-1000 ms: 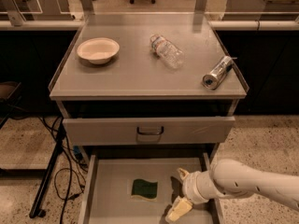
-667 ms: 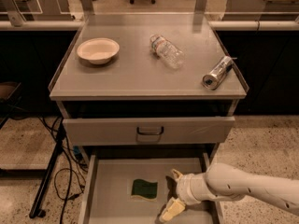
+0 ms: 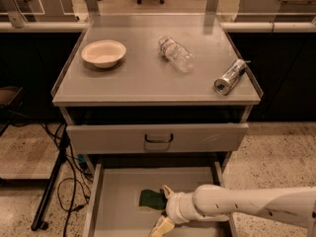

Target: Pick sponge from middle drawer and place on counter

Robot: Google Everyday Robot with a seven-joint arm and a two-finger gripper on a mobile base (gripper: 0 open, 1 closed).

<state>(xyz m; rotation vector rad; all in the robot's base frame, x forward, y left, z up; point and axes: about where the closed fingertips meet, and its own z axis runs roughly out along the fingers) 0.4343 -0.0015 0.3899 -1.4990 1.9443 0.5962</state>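
The sponge (image 3: 149, 199), dark green over a pale yellow layer, lies flat on the floor of the open middle drawer (image 3: 113, 196), near its centre. My gripper (image 3: 163, 209) is down inside the drawer at the sponge's right edge, at the end of the white arm reaching in from the right. Its fingers are spread open: one fingertip (image 3: 166, 190) is at the sponge's far right corner, the other points toward the drawer's front. The sponge's right end is partly hidden behind the gripper. The grey counter (image 3: 143, 83) is above.
On the counter are a white bowl (image 3: 103, 52) at the left, a clear plastic bottle (image 3: 176, 53) lying in the middle, and a silver can (image 3: 229, 76) lying at the right edge. A shut drawer front with a dark handle (image 3: 158, 138) sits above the open drawer. Cables and a stand (image 3: 54, 181) are on the floor at the left.
My arm has moved left across the drawer, bringing the open gripper from a little right of the sponge up against its right edge. The sponge has not moved.
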